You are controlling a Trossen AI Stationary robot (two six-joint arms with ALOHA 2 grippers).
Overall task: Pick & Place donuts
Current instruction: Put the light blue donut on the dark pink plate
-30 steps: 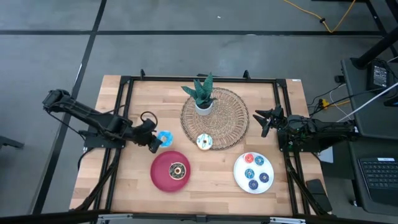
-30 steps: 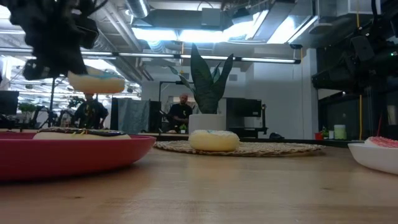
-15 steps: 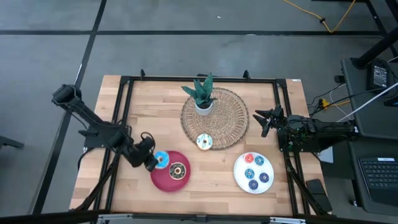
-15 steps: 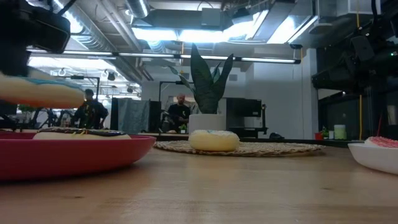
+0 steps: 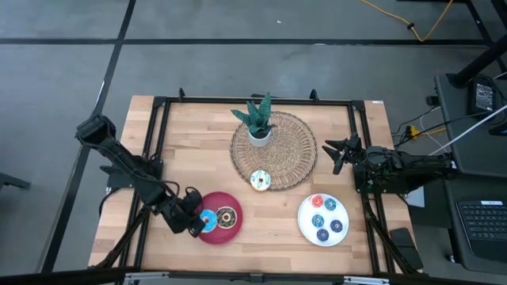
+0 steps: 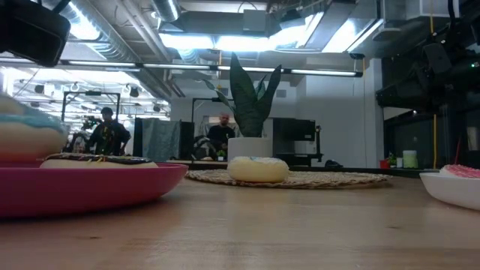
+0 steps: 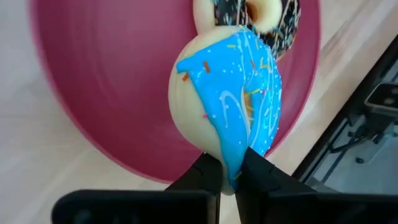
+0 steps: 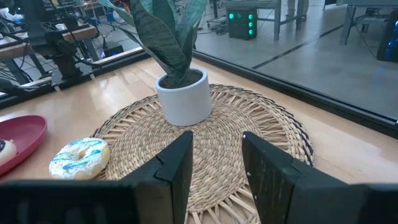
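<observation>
My left gripper (image 5: 196,225) is shut on the light-blue iced donut (image 7: 230,87), which it holds over the left part of the red plate (image 5: 215,233). The chocolate donut (image 5: 227,216) lies on the plate just beside it. A cream-white sprinkled donut (image 5: 261,180) rests flat on the near edge of the woven mat (image 5: 293,154). Several coin-sized donuts (image 5: 324,219) lie on a white plate (image 5: 305,224) at the near right. My right gripper (image 5: 337,154) waits open at the table's right side, holding nothing. My left gripper pinches the blue donut's rim (image 7: 229,169) between its two fingers, one on the iced face and one on the plain underside. The fingers slant down from the table's left. The donut is tilted, iced face up, beyond the fingertips, low over the red plate; whether it touches the plate, I cannot tell.
A potted plant (image 5: 258,123) in a white pot stands on the far part of the woven mat. A black frame (image 5: 158,119) runs around the table top. Bare wood shows between the two plates and along the near edge.
My left gripper has carried the blue donut from beside the mat's left edge toward the table's near edge and down, tipping more steeply. The donut is now low over the red plate's left part, next to the chocolate donut.
</observation>
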